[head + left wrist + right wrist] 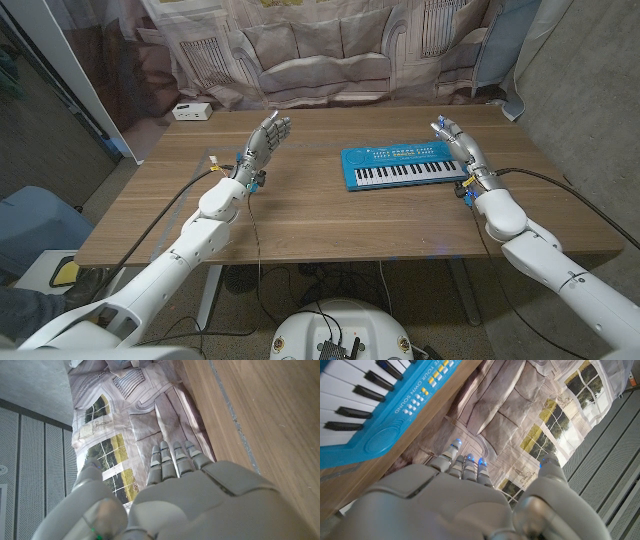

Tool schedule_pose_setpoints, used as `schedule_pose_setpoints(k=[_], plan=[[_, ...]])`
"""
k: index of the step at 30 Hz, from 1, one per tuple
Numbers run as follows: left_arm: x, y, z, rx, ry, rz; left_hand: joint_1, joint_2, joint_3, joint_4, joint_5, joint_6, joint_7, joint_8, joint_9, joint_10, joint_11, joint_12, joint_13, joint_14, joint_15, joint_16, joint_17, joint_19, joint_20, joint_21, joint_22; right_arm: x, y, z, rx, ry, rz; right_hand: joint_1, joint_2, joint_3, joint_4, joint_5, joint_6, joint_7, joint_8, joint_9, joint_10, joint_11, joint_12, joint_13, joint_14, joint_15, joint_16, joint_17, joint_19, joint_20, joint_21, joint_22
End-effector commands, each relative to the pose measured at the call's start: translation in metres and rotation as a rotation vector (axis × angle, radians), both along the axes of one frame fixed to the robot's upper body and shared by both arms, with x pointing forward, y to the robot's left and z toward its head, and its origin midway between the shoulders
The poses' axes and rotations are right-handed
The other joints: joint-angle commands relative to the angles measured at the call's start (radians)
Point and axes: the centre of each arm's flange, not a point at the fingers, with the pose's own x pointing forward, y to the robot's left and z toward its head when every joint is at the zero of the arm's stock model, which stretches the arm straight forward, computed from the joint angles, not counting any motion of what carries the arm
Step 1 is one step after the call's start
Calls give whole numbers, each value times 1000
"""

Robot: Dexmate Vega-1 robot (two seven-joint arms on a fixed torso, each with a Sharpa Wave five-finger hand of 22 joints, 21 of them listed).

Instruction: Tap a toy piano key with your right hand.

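A blue toy piano (404, 165) with white and black keys lies on the wooden table (300, 210), right of the middle. My right hand (461, 146) stands just off the piano's right end, fingers stretched toward the far side and holding nothing. In the right wrist view the piano's blue end (380, 405) and its keys sit beside my right hand (465, 495). My left hand (264, 143) is raised over the table's left half, fingers apart and empty; my left hand (185, 495) also appears in the left wrist view.
A small white box (190, 111) sits at the table's far left corner. A printed curtain (320, 50) hangs behind the far edge. A blue object (30, 230) stands left of the table.
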Motion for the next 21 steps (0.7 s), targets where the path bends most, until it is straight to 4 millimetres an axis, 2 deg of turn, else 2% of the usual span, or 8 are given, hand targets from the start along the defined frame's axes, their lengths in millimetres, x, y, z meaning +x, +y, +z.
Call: schedule_pose_setpoints(k=[1,4,11,21], plan=[[1,-1,-1,-4,2,-5,1,13,5,0,-2,7,0,0,5,6,4,2,5,2,0,3,4,0,-6,0,5,13,4,10,46,4,92,1,-9,-3,0,5,7,3,0,2,6,3,0,1,8,-2,-3,1,9,-13,-2,2],[1,-1,-2,-9,3,4,2,13,5,0,-2,6,2,-1,5,6,8,2,5,4,-1,3,4,0,-6,0,5,19,3,11,63,16,130,0,-10,-4,1,5,12,5,0,2,12,4,1,1,12,-1,-2,2,13,-12,-3,2],[1,-2,-2,-14,0,11,2,13,6,0,-2,4,3,-1,5,5,0,1,5,3,-2,3,4,1,-7,0,5,28,3,11,89,27,181,-6,-7,-6,6,6,19,5,0,1,19,6,1,1,20,2,-1,3,21,-10,-3,2],[0,2,0,-10,-6,22,3,13,6,-1,-2,4,3,-1,5,4,4,1,5,4,0,3,4,1,-6,0,5,37,3,1,170,44,267,-9,4,-5,11,6,28,6,-1,1,29,7,1,1,30,1,1,4,33,-10,-4,1]])
